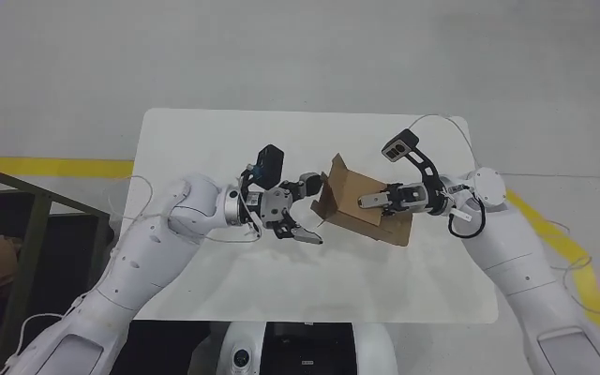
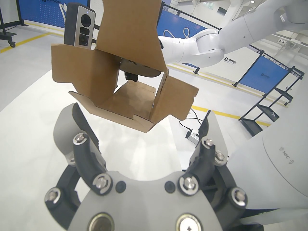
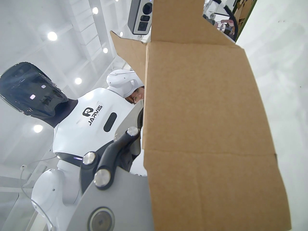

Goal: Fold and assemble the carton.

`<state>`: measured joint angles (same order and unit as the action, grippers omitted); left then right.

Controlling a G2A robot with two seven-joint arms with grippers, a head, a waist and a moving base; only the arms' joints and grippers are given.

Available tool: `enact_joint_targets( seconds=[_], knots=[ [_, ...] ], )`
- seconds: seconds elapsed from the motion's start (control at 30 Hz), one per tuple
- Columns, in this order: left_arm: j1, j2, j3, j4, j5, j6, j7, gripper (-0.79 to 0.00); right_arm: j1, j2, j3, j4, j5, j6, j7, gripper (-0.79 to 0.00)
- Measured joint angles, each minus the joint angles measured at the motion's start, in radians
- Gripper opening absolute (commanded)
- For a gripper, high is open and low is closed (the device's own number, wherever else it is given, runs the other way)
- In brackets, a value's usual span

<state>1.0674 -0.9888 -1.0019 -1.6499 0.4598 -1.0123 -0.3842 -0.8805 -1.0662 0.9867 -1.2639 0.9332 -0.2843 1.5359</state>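
Observation:
The brown carton (image 1: 361, 206) hangs over the middle of the white table (image 1: 197, 150), an open tube lying on its side with its end flaps spread. My right gripper (image 1: 367, 200) is shut on its upper wall, one finger outside and one finger (image 2: 131, 75) inside the tube. In the right wrist view that wall (image 3: 204, 121) stands right beside the outer finger (image 3: 115, 145). My left gripper (image 1: 314, 208) is open just in front of the carton's open end, touching nothing. In the left wrist view the carton (image 2: 108, 73) floats beyond its spread fingertips (image 2: 77, 118).
The table's front edge (image 1: 328, 322) lies close below both arms. A dark green frame (image 1: 37, 216) stands off the table's left side. Thin cables (image 1: 141, 202) trail along the left arm and over the table's far right corner (image 1: 450, 122).

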Motion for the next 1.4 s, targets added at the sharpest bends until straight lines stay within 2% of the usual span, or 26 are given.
enact_joint_targets(
  seconds=[0.43, 0.8, 1.03, 1.4],
  knots=[
    [-0.071, 0.010, 0.126, 0.017, 0.099, 0.000, 0.212, 0.000, -0.008, -0.002, -0.011, -0.004, 0.005, 0.000, 0.000, -0.785],
    [-0.095, 0.041, 0.184, 0.001, 0.121, 0.000, 0.288, 0.000, -0.002, -0.008, -0.016, 0.008, 0.011, 0.000, 0.000, -0.785],
    [-0.105, 0.058, 0.192, -0.012, 0.145, 0.000, 0.358, 0.000, -0.002, -0.010, -0.016, 0.015, 0.009, 0.000, 0.000, -0.785],
    [-0.134, 0.075, 0.256, 0.009, 0.132, 0.000, 0.400, 0.000, -0.001, -0.015, -0.021, 0.015, 0.013, 0.000, 0.000, -0.785]
  ],
)
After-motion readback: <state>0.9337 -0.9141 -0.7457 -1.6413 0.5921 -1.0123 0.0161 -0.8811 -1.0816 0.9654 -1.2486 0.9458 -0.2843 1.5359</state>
